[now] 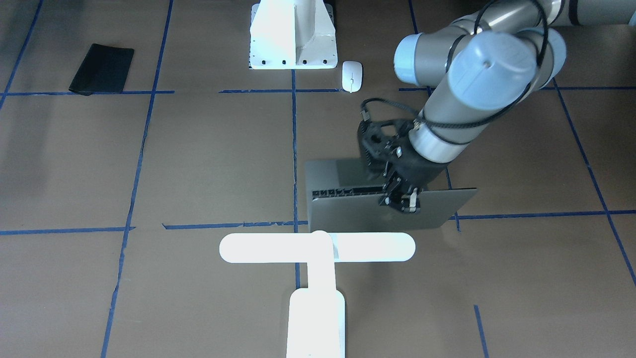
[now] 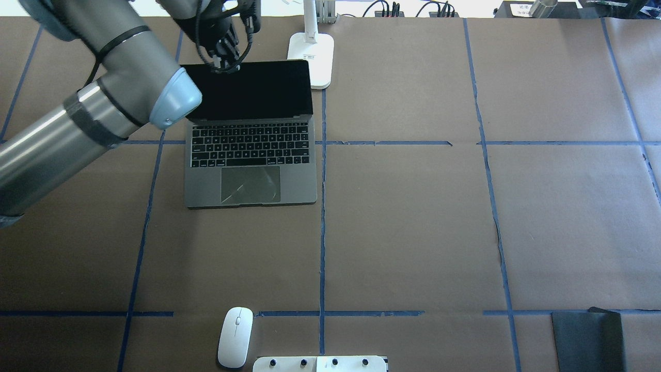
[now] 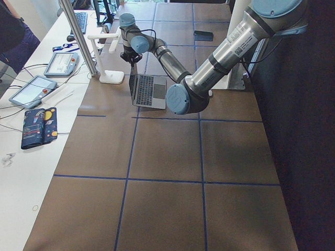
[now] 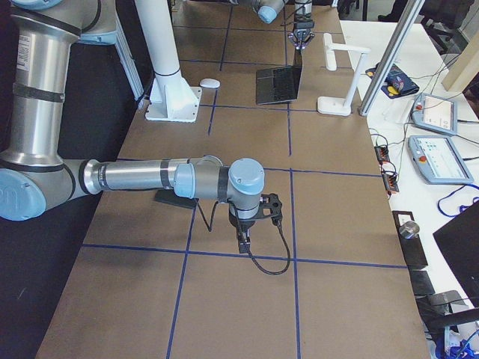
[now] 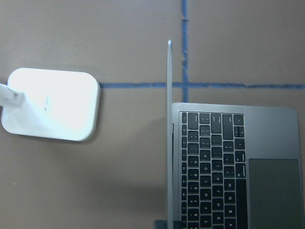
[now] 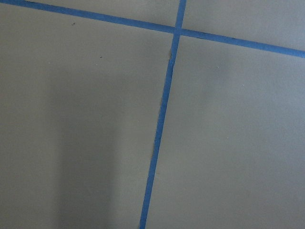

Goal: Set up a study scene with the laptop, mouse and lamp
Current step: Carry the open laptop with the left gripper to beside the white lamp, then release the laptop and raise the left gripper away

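My left gripper [image 1: 400,198] pinches the lid's top edge on the open laptop [image 2: 251,178]; lamp [image 1: 318,247] far, mouse [image 2: 236,336] near. Whether my right gripper [image 4: 242,244] is spread or pressed together, I cannot tell.

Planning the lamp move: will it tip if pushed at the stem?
Probably top-heavy: the lamp carries a long bar on a thin stem over a small base, so a high push may tip it. Smooth white shell looks slippery.
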Tool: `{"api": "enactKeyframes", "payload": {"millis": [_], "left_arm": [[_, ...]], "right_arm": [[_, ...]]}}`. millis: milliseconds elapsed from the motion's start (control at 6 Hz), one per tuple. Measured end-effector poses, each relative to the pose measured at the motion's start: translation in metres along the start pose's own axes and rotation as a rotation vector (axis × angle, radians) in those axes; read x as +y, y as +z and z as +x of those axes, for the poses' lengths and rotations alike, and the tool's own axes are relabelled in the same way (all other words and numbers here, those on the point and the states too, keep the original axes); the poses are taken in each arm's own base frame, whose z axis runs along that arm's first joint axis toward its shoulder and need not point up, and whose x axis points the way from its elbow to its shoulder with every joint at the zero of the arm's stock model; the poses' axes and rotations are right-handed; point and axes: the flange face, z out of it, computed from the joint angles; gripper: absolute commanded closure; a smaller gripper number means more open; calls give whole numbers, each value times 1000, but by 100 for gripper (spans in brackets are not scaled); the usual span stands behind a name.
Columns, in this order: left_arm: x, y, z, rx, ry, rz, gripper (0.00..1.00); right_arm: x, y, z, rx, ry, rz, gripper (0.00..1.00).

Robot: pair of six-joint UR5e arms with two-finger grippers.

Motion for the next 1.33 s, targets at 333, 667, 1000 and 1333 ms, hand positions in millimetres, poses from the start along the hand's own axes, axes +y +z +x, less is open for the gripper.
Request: {"api": "enactKeyframes", "payload": {"millis": [333,667,1000,1333], "left_arm": [[-7,9,-14,-14,-6,-3,86],[-1,14,-16,-15,-9,-5,40],[0,13,-15,-16,-12,-3,29],[19,-8,-29,-19,-34,10,20]], "right_arm": [[0,0,0,0,1,0,0],[0,0,0,0,1,0,0],[0,0,0,0,1,0,0],[0,0,0,0,1,0,0]]}}
